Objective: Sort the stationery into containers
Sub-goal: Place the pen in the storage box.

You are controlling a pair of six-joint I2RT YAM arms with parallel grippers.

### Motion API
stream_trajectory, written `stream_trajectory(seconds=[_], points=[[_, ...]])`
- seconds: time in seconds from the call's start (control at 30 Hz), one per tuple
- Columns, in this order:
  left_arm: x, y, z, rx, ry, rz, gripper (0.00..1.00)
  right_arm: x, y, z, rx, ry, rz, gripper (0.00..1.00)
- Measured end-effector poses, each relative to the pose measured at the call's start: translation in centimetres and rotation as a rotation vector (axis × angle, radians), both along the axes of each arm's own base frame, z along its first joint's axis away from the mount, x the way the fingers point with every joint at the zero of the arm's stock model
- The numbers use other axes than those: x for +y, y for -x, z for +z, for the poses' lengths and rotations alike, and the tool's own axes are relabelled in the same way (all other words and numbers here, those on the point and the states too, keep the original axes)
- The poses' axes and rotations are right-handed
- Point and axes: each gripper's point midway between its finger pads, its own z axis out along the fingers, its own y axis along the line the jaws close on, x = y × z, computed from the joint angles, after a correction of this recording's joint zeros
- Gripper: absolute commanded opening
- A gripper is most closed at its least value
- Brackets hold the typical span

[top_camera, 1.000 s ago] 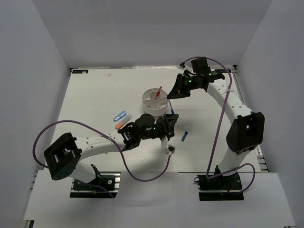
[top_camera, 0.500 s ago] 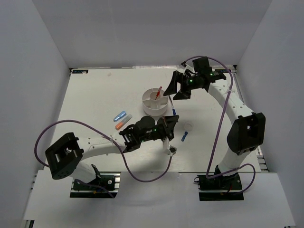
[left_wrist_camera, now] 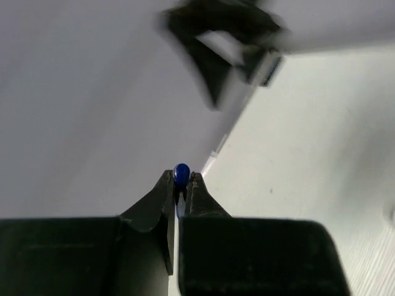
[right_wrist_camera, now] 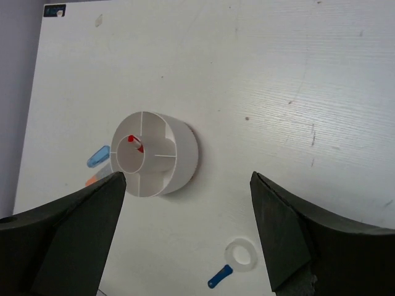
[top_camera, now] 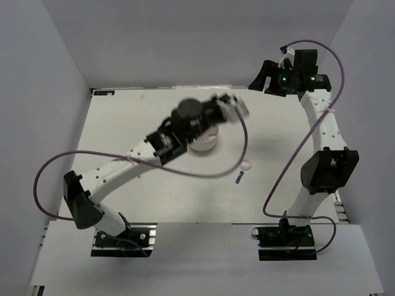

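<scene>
The round white tub (right_wrist_camera: 154,154) stands mid-table, and in the top view my blurred left arm partly covers the tub (top_camera: 202,145). A thin red pen (right_wrist_camera: 134,143) stands in its centre compartment. My left gripper (left_wrist_camera: 181,179) is shut on the thin blue pen (left_wrist_camera: 181,173), whose tip pokes out between the fingertips; this left gripper (top_camera: 236,109) hangs raised just beyond the tub. My right gripper (right_wrist_camera: 187,177) is open and empty, and this right gripper (top_camera: 262,80) is high at the back right. On the table lie a light-blue capsule (right_wrist_camera: 97,156), an orange-white capsule (right_wrist_camera: 91,180), a white ring (top_camera: 247,164) and a dark-blue capsule (top_camera: 239,178).
Grey walls close in the table (top_camera: 123,117) on the left, back and right. The left arm's purple cable (top_camera: 203,174) loops across the table in front of the tub. A small dark label (right_wrist_camera: 54,10) sits at the far left corner.
My right gripper opened, let go of the blue pen and pulled back up to the back right. My left gripper shut on the blue pen and swung it up from the mid-air handover past the tub.
</scene>
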Motion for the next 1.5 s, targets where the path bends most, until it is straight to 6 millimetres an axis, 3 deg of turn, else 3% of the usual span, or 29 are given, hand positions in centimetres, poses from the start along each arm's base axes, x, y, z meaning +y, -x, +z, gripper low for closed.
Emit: stream_trajectory(seconds=[0.07, 0.17, 0.27, 0.37, 0.57, 0.63, 0.7, 0.77, 0.97, 1.1, 1.5], points=[[1.9, -3.4, 5.0, 0.147, 0.226, 0.106, 0.00, -0.9, -0.2, 0.6, -0.033, 0.017, -0.001, 0.86], [5.3, -7.3, 9.5, 0.323, 0.474, 0.202, 0.00, -0.9, 0.2, 0.5, -0.046, 0.027, 0.040, 0.85], [7.5, -10.2, 11.0, 0.484, 0.653, 0.217, 0.00, -0.7, 0.7, -0.4, -0.035, 0.027, 0.080, 0.85], [8.7, -11.8, 7.3, 0.652, 0.711, 0.224, 0.00, -0.5, 1.2, -1.2, -0.022, 0.025, 0.117, 0.82], [8.3, -13.4, -5.6, 1.023, 0.666, 0.239, 0.00, -0.7, 1.5, -1.2, -0.040, 0.009, 0.165, 0.80], [7.7, -13.4, -8.5, 1.093, 0.640, 0.237, 0.00, -0.8, 1.8, -1.6, -0.031, 0.003, 0.174, 0.80], [7.5, -13.4, -10.2, 1.129, 0.629, 0.235, 0.00, -0.8, 2.3, -2.0, -0.016, -0.006, 0.181, 0.80], [7.3, -13.4, -10.4, 1.129, 0.634, 0.221, 0.00, -0.8, 2.9, -2.6, 0.001, -0.014, 0.186, 0.80], [7.3, -14.8, -7.7, 1.033, 0.675, 0.167, 0.00, -0.6, 4.0, -3.2, 0.023, -0.032, 0.200, 0.80], [7.6, -15.8, -7.3, 0.973, 0.669, 0.161, 0.00, -0.5, 4.1, -3.1, 0.019, -0.036, 0.208, 0.80], [7.6, -17.7, -12.0, 0.945, 0.605, 0.204, 0.00, -0.4, 4.9, -5.2, 0.049, -0.036, 0.234, 0.71]])
